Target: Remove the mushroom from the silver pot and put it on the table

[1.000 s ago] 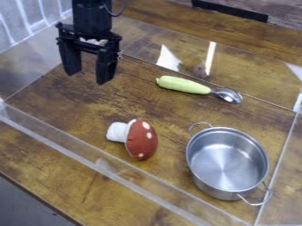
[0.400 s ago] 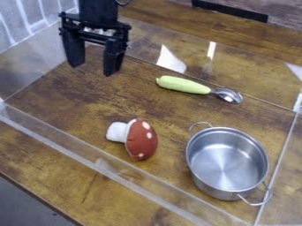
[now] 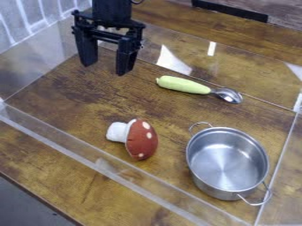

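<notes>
**Toy Mushroom Rests on Wooden Table, Outside Silver Pot**

A toy mushroom (image 3: 139, 139) lies on its side on the brown, dark-grained table (image 3: 71, 97), nearer to me than the robot's claw, in the single camera view. Its dark red cap, dotted with white, faces right, and its short white stem points left. The silver pot (image 3: 227, 163) stands upright to the right of the mushroom, the two well apart, with its shiny round wall catching the light. Thin wire loop handles show on the pot's rim, one at the far left side and one at the near right.

At the far left, the black gripper (image 3: 105, 58) hangs above the tabletop with its claw spread wide and its two fingers pointing down, well apart from the mushroom. On the far side of the pot, a spoon (image 3: 183, 85) lies on the wood, its yellow-green handle to the left and its metal bowl to the right. Just beyond the spoon's handle is a small white shape (image 3: 172, 59), too indistinct from here to identify. A clear panel (image 3: 118, 170) runs along the near side of the scene, between me and the mushroom.
</notes>
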